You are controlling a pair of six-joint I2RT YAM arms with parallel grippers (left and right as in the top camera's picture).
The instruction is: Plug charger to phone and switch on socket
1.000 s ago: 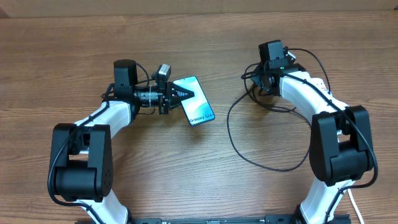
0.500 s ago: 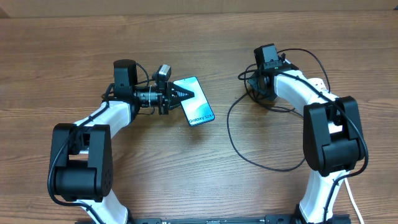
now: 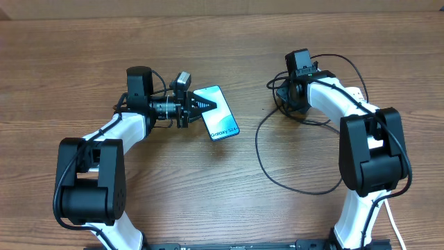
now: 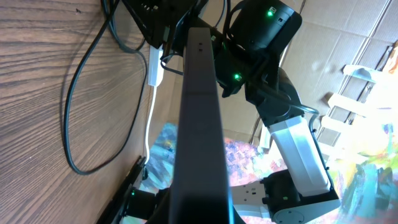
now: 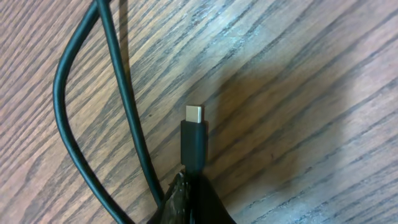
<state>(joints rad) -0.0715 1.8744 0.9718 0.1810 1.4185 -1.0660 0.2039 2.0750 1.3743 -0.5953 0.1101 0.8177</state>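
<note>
Your right gripper (image 5: 191, 186) is clamped on the charger (image 5: 193, 140), plug tip poking out just ahead; your left gripper (image 3: 199, 105) pinches the phone (image 3: 223, 121) by its edge.

Screen of phone (image 4: 198, 124) in view; charger (image 5: 194, 140) cable cut by edges.

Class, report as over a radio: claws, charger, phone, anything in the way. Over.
Left claw shut on phone edge. Right claw shut on charger, behind its plug tip. Only table and cable between plug and phone. Over.
</note>
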